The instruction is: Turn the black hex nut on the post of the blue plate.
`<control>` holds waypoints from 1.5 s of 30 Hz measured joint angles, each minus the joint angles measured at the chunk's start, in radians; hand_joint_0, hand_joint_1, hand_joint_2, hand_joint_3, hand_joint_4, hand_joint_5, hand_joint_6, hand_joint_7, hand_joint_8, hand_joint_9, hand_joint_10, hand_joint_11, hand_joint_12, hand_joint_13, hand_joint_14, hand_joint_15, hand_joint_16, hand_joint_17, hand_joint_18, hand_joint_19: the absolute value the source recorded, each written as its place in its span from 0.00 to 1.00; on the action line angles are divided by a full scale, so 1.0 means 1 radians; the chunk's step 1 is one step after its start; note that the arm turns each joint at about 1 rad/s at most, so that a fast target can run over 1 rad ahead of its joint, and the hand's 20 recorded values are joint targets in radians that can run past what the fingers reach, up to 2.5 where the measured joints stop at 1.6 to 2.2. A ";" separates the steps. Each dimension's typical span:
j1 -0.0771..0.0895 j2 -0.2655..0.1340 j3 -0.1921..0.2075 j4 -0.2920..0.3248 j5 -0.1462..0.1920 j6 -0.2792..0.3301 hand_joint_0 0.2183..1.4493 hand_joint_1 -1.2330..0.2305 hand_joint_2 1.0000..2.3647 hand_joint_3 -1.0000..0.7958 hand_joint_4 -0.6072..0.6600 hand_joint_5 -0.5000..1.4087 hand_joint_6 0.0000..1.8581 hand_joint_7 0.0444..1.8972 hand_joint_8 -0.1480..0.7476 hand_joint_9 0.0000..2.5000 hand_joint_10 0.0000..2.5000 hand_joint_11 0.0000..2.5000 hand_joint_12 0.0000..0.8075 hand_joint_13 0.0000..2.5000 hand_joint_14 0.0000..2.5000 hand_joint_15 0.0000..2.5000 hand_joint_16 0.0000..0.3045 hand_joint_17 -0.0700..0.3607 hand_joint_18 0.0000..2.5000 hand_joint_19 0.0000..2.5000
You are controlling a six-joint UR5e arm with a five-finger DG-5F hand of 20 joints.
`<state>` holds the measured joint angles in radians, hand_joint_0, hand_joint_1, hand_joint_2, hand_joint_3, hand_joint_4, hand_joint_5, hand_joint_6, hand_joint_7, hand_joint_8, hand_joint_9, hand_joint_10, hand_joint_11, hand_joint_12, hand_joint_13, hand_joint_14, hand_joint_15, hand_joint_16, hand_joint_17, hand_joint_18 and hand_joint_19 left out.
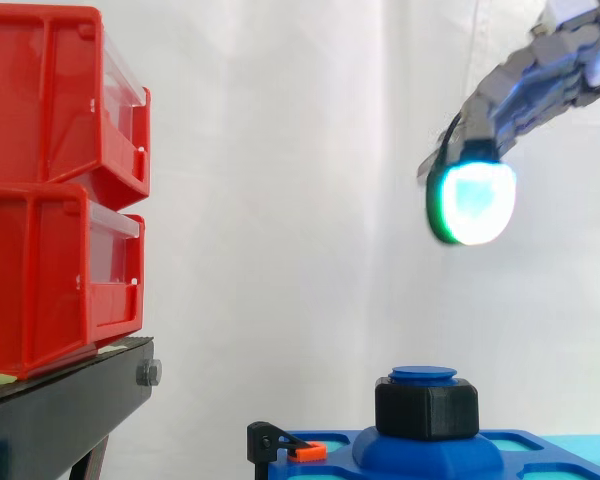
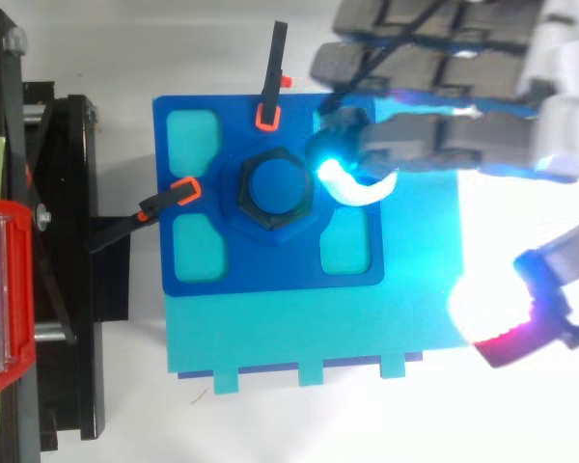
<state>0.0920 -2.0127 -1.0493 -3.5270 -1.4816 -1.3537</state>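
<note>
Background, side view: a white curtain (image 1: 310, 150) hangs behind; red bins (image 1: 60, 190) are stacked on a black stand (image 1: 70, 400) at the left.
Nut, side view: the black hex nut (image 1: 426, 408) sits on the post (image 1: 423, 374) of the blue plate (image 1: 430, 452), with the post's cap just above it.
Hand, side view: the hand (image 1: 545, 85) reaches in from the upper right with its fingers apart and nearly straight, holding nothing. One glowing fingertip (image 1: 470, 200) hangs well above the nut.
Plate, top view: the blue plate (image 2: 270, 268) lies on a cyan base (image 2: 415, 289), and two clamps (image 2: 150, 204) grip its top and left edges.
Nut, top view: the nut (image 2: 273, 214) rings the post (image 2: 278, 183) at the plate's middle.
Hand, top view: the hand (image 2: 434, 58) is over the plate's right side. A cyan fingertip (image 2: 352, 181) appears just beside the nut, and a red-glowing pad (image 2: 507, 342) is well apart.
Doing it well: I think the hand should come down centred over the post and place its pads on opposite flats of the nut. It should close firmly before it rotates, and the clamps must not be touched.
</note>
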 measured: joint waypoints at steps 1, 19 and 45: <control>0.000 0.022 -0.024 0.021 0.001 0.022 0.17 0.51 0.00 0.28 0.63 0.14 0.27 0.36 0.42 0.06 0.00 0.00 0.46 0.00 0.00 0.00 0.17 0.44 0.00 0.00; -0.034 0.148 -0.346 0.207 -0.005 0.501 0.17 0.53 0.00 0.28 0.61 0.14 0.27 0.34 0.42 0.06 0.00 0.00 0.46 0.00 0.00 0.00 0.18 0.44 0.00 0.00; -0.037 0.149 -0.348 0.244 -0.003 0.668 0.17 0.55 0.00 0.28 0.60 0.13 0.27 0.27 0.35 0.00 0.00 0.00 0.43 0.00 0.00 0.00 0.17 0.43 0.00 0.00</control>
<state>0.0553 -1.8638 -1.3974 -3.2830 -1.4849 -0.6856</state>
